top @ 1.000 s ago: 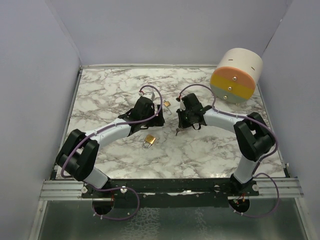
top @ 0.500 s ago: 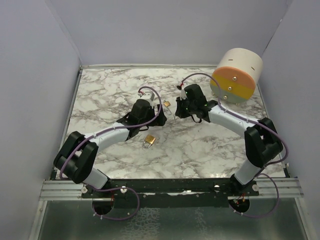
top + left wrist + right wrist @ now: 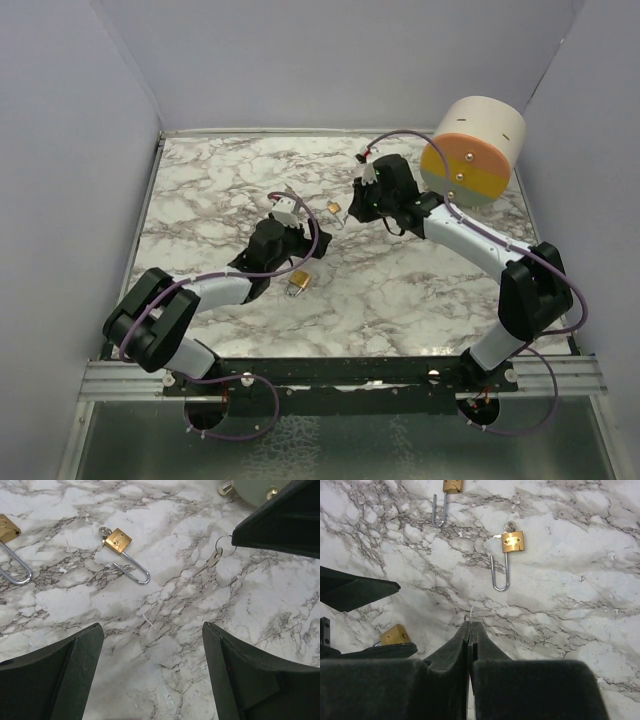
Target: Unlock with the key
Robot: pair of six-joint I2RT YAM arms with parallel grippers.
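Observation:
A small silver key [image 3: 212,560] on a ring dangles from the tip of my right gripper [image 3: 234,539], whose fingers are shut on the ring; only a sliver of ring shows at the closed tips [image 3: 469,622]. A brass padlock [image 3: 119,540] with an open shackle and a key stub in its body lies on the marble left of the hanging key, and appears as the padlock [image 3: 512,541] ahead of the right fingertips. My left gripper [image 3: 152,627] hovers open over bare marble, nothing between its fingers. From above, the right gripper [image 3: 356,208] sits beside the small padlock [image 3: 335,208], the left gripper [image 3: 298,232] just below.
A second brass padlock [image 3: 299,282] lies nearer the arm bases. It also [image 3: 395,635] peeks out beside the left gripper's finger [image 3: 355,592], and one more padlock [image 3: 452,485] lies farther off. A large cylinder [image 3: 472,150] with orange, yellow and green bands rests at the back right.
My right gripper has carried the key toward the back of the table, past the small padlock. My left gripper has barely shifted, staying open.

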